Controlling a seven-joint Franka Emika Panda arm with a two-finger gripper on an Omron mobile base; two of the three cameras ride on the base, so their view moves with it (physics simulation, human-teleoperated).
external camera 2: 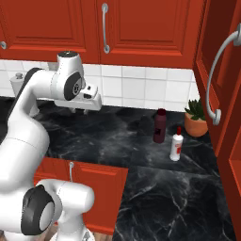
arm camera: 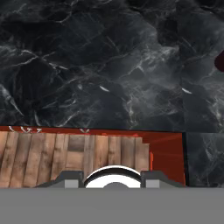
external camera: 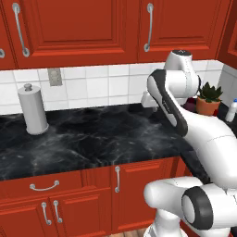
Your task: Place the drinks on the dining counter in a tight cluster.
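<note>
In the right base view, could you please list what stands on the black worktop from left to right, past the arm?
Dark maroon bottle → white red-capped bottle → potted plant.

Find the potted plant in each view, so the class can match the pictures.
Left base view: plant near the right edge, at the back of the worktop.
Right base view: plant right of centre, by the tiles.
Hand view: looks down on the worktop's front edge.
Shared landmark: white bottle beside the plant.
</note>
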